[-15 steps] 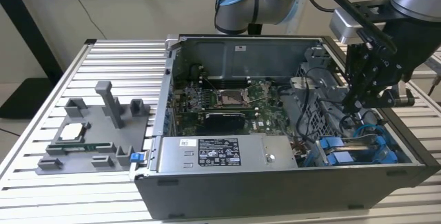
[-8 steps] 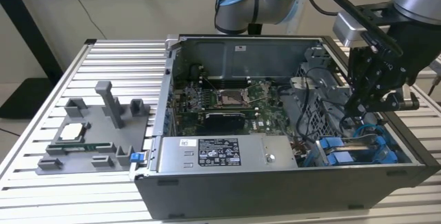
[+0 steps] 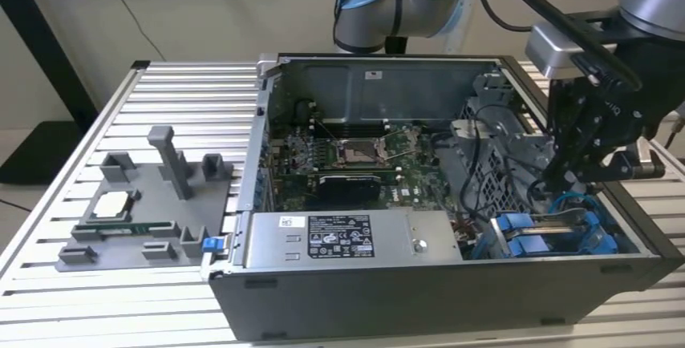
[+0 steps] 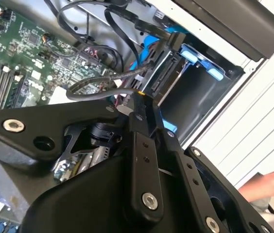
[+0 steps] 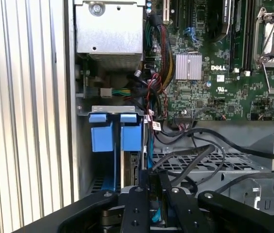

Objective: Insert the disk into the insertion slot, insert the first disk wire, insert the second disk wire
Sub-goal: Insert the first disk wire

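Second wrist view — gripper (image 4: 141, 99) fingers pinched nearly shut on a black disk wire (image 4: 93, 93) plug, just beside the port of the disk (image 4: 162, 77); disk sits in the insertion slot (image 5: 101, 138). Risk: plug looks angled to port — could jam or slip; loose cables (image 5: 195, 160) may snag.
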`<state>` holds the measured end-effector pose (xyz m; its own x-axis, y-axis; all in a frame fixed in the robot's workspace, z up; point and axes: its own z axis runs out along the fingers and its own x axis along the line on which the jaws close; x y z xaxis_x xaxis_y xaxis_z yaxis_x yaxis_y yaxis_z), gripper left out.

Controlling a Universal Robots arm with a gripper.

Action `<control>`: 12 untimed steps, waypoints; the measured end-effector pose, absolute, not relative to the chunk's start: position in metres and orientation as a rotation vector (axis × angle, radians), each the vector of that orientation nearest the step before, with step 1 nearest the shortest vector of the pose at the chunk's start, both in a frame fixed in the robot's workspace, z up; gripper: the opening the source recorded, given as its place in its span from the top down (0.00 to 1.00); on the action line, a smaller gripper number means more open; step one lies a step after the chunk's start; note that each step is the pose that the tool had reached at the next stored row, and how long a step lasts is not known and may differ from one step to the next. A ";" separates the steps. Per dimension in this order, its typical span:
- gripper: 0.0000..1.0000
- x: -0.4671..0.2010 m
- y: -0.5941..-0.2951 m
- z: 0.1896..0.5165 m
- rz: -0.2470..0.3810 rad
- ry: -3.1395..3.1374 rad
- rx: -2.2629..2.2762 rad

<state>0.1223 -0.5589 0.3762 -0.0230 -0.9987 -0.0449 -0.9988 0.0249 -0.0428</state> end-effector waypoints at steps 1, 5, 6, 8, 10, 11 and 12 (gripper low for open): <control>1.00 0.123 -0.559 0.376 -0.003 2.206 -2.154; 1.00 0.125 -0.560 0.374 -0.010 2.214 -2.162; 1.00 0.126 -0.560 0.374 -0.012 2.217 -2.165; 1.00 0.127 -0.560 0.373 -0.013 2.222 -2.170; 1.00 0.128 -0.560 0.373 -0.014 2.228 -2.176; 1.00 0.129 -0.560 0.372 -0.014 2.230 -2.178; 1.00 0.129 -0.560 0.372 -0.013 2.233 -2.180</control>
